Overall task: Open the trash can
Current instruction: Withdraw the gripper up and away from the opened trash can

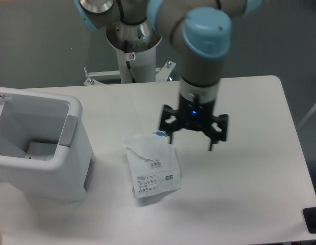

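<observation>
The fingers of the gripper are spread wide and hold nothing, just right of the white pouch. The trash can stands open, left of the pouch on the table.

The pouch label's print is too small to read.

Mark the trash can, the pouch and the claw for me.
trash can [71, 176]: fixed camera, front wall of the white bin.
pouch [152, 171]: fixed camera, middle, on the printed label.
claw [192, 139]: fixed camera, midway between the fingertips.
</observation>
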`<action>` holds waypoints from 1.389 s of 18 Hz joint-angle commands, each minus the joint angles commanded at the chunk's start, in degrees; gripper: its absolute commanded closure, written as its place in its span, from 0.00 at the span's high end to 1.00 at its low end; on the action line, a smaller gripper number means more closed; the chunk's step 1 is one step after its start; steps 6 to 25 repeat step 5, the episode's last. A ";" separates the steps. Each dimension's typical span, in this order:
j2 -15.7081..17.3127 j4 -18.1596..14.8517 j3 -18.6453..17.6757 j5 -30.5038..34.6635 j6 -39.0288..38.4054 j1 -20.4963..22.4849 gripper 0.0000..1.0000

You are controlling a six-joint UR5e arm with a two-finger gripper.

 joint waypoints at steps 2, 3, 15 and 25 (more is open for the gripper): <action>-1.50 0.00 -0.18 4.04 3.80 0.79 1.00; -2.03 0.00 -0.18 5.62 4.16 0.88 1.00; -2.73 1.49 -0.44 6.26 4.34 2.28 1.00; -2.73 1.49 -0.44 6.26 4.34 2.28 1.00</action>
